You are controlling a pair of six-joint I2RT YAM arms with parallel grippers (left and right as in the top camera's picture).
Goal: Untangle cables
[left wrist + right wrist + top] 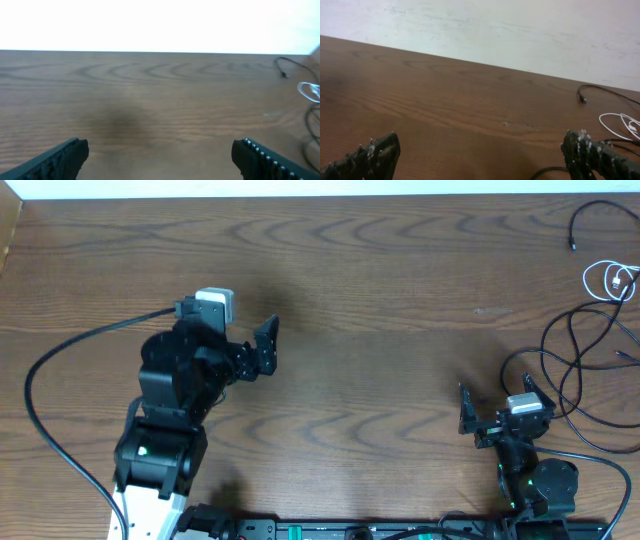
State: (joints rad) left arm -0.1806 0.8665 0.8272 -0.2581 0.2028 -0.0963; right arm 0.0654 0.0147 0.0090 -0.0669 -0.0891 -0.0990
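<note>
**Cables lie on the right, beside your right hand**

Seen from overhead, a brown wood-grain bench point(380, 300) carries two robot arms. Your right hand point(500, 402) has its fingers spread wide and holds nothing. Your left hand point(265, 347) is spread wide too and also holds nothing, well apart from all the cables.

The black cables point(575, 375) lie in loose overlapping loops just to the right of your right hand and slightly beyond it. One loop curves in close to that hand. The tangle's long axis runs along the bench's right edge, from the near side toward the far side, and part of it passes out of view. Farther back lies the white cable point(610, 280), a small coil apart from your hand. At the far right corner, a black plug end point(572, 246) points back toward the near side.

In my judgement the right arm is the nearer one, and the reach is rightward and a little forward.
</note>
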